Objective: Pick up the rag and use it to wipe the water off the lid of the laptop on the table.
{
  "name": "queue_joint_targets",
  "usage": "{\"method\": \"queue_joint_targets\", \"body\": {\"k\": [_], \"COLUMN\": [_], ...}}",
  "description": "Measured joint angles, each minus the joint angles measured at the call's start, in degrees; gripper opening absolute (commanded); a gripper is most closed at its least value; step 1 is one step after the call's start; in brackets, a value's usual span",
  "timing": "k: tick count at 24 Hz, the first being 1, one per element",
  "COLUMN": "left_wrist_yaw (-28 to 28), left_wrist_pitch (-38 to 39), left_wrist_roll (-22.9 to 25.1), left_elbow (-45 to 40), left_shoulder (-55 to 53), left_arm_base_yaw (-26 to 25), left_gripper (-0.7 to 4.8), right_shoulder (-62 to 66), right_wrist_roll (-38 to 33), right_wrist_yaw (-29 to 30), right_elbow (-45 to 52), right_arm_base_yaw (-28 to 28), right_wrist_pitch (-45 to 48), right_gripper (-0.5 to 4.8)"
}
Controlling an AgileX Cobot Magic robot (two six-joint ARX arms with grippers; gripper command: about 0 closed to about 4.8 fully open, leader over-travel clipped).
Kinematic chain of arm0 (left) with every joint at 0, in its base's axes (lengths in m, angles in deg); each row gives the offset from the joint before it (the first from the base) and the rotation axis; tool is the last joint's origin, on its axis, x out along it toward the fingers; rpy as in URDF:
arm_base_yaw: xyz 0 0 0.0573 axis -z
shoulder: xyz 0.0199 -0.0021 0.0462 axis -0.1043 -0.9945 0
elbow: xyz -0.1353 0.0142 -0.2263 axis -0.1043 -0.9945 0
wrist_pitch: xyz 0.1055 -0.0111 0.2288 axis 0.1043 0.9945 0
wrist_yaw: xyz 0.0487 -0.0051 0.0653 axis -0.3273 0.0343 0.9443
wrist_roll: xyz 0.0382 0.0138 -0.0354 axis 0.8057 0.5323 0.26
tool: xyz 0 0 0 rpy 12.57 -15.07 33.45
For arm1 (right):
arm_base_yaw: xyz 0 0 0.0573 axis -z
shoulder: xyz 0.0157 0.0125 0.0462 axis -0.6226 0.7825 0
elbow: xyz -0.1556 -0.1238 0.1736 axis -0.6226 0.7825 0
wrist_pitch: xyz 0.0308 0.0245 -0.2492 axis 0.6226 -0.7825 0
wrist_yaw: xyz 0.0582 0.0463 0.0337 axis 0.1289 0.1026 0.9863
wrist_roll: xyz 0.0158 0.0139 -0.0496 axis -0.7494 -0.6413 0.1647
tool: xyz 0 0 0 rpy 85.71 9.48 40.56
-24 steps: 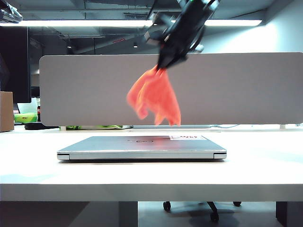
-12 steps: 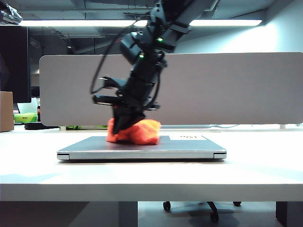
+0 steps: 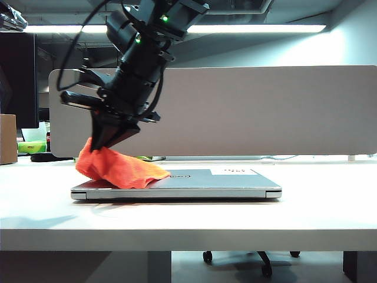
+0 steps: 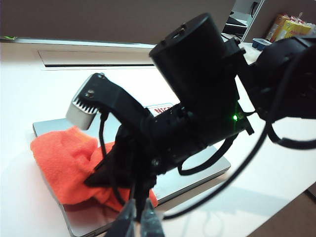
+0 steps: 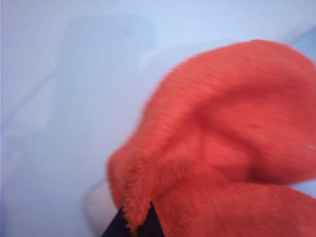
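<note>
Pressing the rag onto the left end of the lid, the right gripper is clenching the orange cloth in its fingers. The laptop is lying closed on the table. The left gripper is hovering nearby, fingers pinched together on nothing.

Grey rounded-corner divider panel behind desk; ceiling strip lights lit (bright, long); office chair castors below; cardboard box left.
</note>
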Motion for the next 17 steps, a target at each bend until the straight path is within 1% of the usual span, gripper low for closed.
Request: {"method": "queue_joint_targets", "body": {"k": [3,7,11,12,14,17], "left_wrist_yaw": [0.0,0.0,0.0,0.0,0.0,0.0], "left_wrist_pitch": [0.0,0.0,0.1,0.1,0.1,0.1], "left_wrist_roll": [0.0,0.0,0.0,0.0,0.0,0.0], "left_elbow": [0.0,0.0,0.0,0.0,0.0,0.0], "left_shoulder": [0.0,0.0,0.0,0.0,0.0,0.0], "left_arm_base_yaw": [0.0,0.0,0.0,0.0,0.0,0.0], "left_gripper": [0.22,0.22,0.22,0.22,0.22,0.22], "right_shoulder": [0.0,-0.1,-1.6,-3.0,-5.0,-8.7], "right_wrist_roll": [0.8,0.9,3.2,3.7,3.8,3.4], "right_wrist_yaw": [-4.2,-11.8,-20.5,-22.9,-23.2,-23.6], "right_elbow": [0.0,0.0,0.1,0.1,0.1,0.1], "right_arm_base_yaw": [2.1,9.9,15.6,17.5,20.0,22.9], "right_wrist_pitch": [-2.6,-13.0,-22.0,-25.5,-28.1,-29.5], "right_gripper": [-0.07,-0.08,-0.08,-0.08,-0.08,-0.08]}}
